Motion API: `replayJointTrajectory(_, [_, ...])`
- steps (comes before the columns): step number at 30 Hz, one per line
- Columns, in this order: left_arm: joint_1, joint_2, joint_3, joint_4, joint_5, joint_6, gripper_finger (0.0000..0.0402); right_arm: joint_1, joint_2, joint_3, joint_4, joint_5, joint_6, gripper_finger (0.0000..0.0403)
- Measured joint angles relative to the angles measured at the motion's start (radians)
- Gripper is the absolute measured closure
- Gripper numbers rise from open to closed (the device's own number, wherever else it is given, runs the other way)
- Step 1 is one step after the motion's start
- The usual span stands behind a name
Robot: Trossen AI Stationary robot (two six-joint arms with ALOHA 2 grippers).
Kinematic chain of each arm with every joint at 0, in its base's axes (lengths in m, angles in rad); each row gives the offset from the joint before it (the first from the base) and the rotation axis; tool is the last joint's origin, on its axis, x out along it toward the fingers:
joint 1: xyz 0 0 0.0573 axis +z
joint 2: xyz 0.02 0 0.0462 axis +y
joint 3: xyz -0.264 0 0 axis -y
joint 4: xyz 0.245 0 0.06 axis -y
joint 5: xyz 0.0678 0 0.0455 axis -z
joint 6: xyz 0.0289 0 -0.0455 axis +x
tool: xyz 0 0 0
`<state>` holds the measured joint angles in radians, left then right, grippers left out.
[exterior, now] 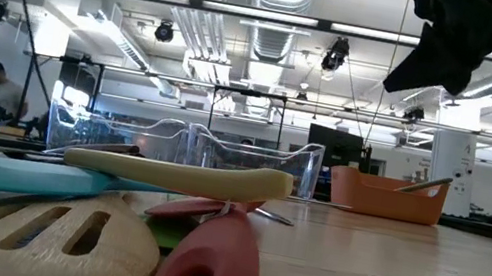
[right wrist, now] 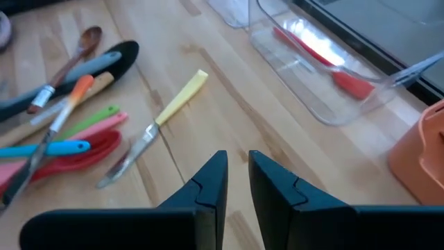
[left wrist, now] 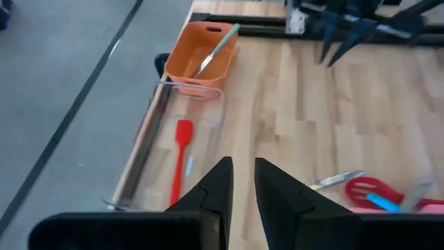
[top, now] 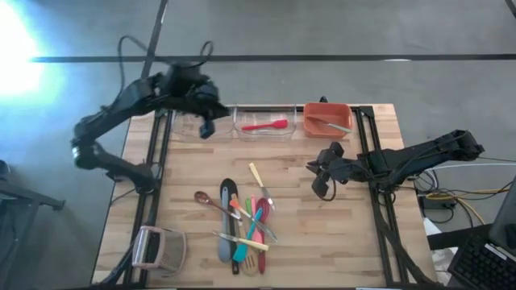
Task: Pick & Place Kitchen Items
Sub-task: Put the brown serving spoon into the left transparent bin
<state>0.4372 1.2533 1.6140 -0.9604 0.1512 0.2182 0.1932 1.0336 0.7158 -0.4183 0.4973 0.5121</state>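
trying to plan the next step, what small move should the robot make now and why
Probably bring the right gripper down onto the yellow-handled utensil and open around its handle. It hovers over bare wood with nothing between its fingers, and that utensil lies nearest, apart from the pile. The left gripper is up by the clear bins, empty.

Two dark, near-black arms built of chunky jointed segments. Left arm [top: 121, 121] has black cables looping off its upper end, shiny highlights on the casing. Right arm [top: 419, 157] same black finish, blocky links. Left gripper [left wrist: 241, 194]: two matte black fingers, wedge-shaped, tapering to pointed tips, stepped notch along the inner edges, flat black body behind. Right gripper [right wrist: 236, 187]: identical black tapered fingers with notched inner faces.
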Motion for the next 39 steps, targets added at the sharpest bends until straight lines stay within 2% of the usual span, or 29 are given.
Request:
replayJointTrajectory(11, [-0.062,-0.366,-0.427,0.234,0.003,-0.190,0.0349,0.000,0.000,0.016,0.058,0.000,-0.026,0.0351])
replayJointTrajectory(20, [-0.092,-0.572,-0.718,0.429,0.011,-0.324,0.0349,0.000,0.002,0.089,0.073,0.000,-0.121,0.0351])
replayJointTrajectory(27, [-0.106,-0.657,-0.875,0.492,0.063,-0.391,0.0349,0.000,0.002,0.134,0.094,-0.002,-0.131,0.0351])
replayJointTrajectory(31, [-0.117,-0.682,-0.920,0.497,0.146,-0.395,0.0349,0.000,0.002,0.147,0.096,-0.003,-0.132,0.0351])
replayJointTrajectory(35, [-0.148,-0.670,-0.940,0.498,0.271,-0.332,0.0349,0.000,0.002,0.147,0.095,-0.003,-0.135,0.0351])
replayJointTrajectory(39, [-0.187,-0.625,-0.947,0.486,0.302,-0.302,0.0348,0.000,0.002,0.147,0.095,-0.003,-0.162,0.0351])
